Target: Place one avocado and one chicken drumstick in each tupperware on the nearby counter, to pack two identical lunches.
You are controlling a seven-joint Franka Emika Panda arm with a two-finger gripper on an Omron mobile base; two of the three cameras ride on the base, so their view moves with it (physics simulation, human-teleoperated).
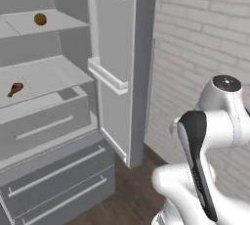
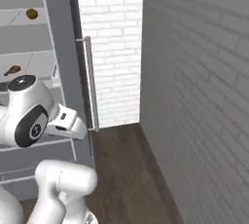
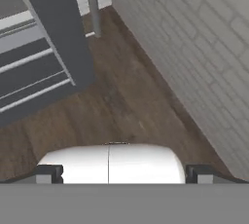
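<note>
- Left base view takes in the open fridge [image 1: 58, 72], its door [image 1: 117, 67] swung out toward the brick wall [image 1: 205, 33]; 2 grey drawers [image 1: 53, 180] sit at the bottom.
- Arm [image 1: 205, 141]: folded low at the lower right of that view, well clear of the fridge shelves, elbow up and hand pointed down at the wooden floor [image 3: 126, 101].
- Shelves: the upper shelf [image 1: 53, 21] carries 1 olive-brown avocado [image 1: 40, 19]; the shelf below it [image 1: 49, 75] carries 1 drumstick [image 1: 15, 89]. The right base view shows the same 2 items, avocado [image 2: 32, 13] above drumstick [image 2: 12, 70], behind the door edge.
- Gripper [image 3: 124, 174]: the hand view has its 2 fingertips [image 3: 47, 173] standing as far apart as they go, with a large white rounded shape in view between them and floor beyond. It holds nothing.
- Key relation: both foods lie up and to the left of the arm, inside the fridge, while the gripper faces down and away from them. I judge that the hand must lift and swing left before any grasp.
- Drumstick axis: it lies tilted, bulb toward the upper right and bone end toward the lower left in the left base view; a grip across the thick end looks soundest.
- Progress: nothing is packed yet, judging by the food on the shelves.
</note>
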